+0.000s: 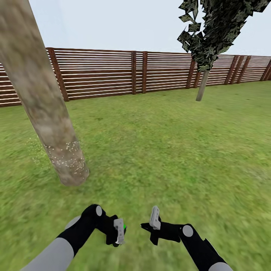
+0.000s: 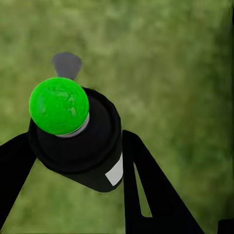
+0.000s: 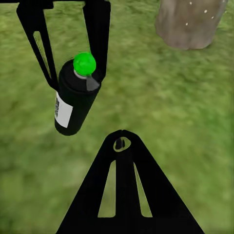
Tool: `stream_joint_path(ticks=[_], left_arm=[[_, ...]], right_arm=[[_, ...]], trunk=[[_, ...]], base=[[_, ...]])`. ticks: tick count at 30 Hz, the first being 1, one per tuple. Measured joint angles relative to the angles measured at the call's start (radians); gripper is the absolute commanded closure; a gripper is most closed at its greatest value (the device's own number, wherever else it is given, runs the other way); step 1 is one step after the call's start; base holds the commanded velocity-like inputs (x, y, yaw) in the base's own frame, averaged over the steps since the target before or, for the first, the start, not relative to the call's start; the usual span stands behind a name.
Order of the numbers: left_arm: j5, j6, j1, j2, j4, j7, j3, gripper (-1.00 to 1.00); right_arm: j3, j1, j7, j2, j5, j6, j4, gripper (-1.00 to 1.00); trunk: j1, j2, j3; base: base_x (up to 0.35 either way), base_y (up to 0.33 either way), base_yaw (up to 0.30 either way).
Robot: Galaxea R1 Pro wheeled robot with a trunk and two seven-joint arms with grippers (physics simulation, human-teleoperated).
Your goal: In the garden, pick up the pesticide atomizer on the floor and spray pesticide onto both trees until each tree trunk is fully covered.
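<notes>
The pesticide atomizer point(image 1: 123, 228) is a black can with a green cap and a white label. My left gripper point(image 1: 117, 232) is shut on it low over the grass; the left wrist view shows the can point(image 2: 78, 136) between both fingers point(image 2: 146, 185). The right wrist view shows the held can point(image 3: 75, 97) too. My right gripper point(image 1: 145, 226) is shut on nothing, just right of the can, its tip point(image 3: 121, 134) pointing at it. One thick tree trunk point(image 1: 41, 101) leans close at left, with white pesticide specks point(image 1: 67, 155) near its base point(image 3: 187, 24). The second tree point(image 1: 202, 86) stands far right by the fence.
Green lawn point(image 1: 162, 150) spreads ahead and to the right. A brown slatted wooden fence point(image 1: 113, 71) closes off the back. Dark angular leaves point(image 1: 212, 26) hang over the far tree.
</notes>
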Motion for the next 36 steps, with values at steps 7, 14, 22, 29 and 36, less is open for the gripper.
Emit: stream_joint_path(ticks=[7, 14, 22, 29, 36], left_arm=[[-0.006, 0.01, 0.0, -0.03, -0.001, 0.005, -0.003, 1.0], [-0.019, 0.013, 0.0, -0.055, -0.001, 0.034, -0.001, 1.0], [-0.035, 0.014, 0.0, -0.068, 0.016, 0.061, -0.001, 1.0], [-0.034, 0.014, 0.0, -0.087, 0.014, 0.063, 0.0, 1.0], [-0.028, 0.012, 0.0, -0.093, 0.014, 0.084, 0.001, 1.0]], right_arm=[[0.0, 0.0, 0.0, 0.003, -0.003, 0.0, -0.002, 1.0], [0.0, 0.0, 0.0, 0.009, -0.004, -0.002, -0.013, 1.0], [0.0, 0.0, 0.0, 0.011, -0.003, -0.002, -0.013, 1.0], [0.0, 0.0, 0.0, 0.011, -0.003, -0.002, -0.013, 1.0], [0.0, 0.0, 0.0, 0.011, -0.003, -0.002, -0.013, 1.0]], trunk=[[0.0, 0.0, 0.0], [0.0, 0.0, 0.0], [0.0, 0.0, 0.0], [0.0, 0.0, 0.0], [0.0, 0.0, 0.0]], base=[[0.0, 0.0, 0.0], [0.0, 0.0, 0.0], [0.0, 0.0, 0.0], [0.0, 0.0, 0.0], [0.0, 0.0, 0.0]])
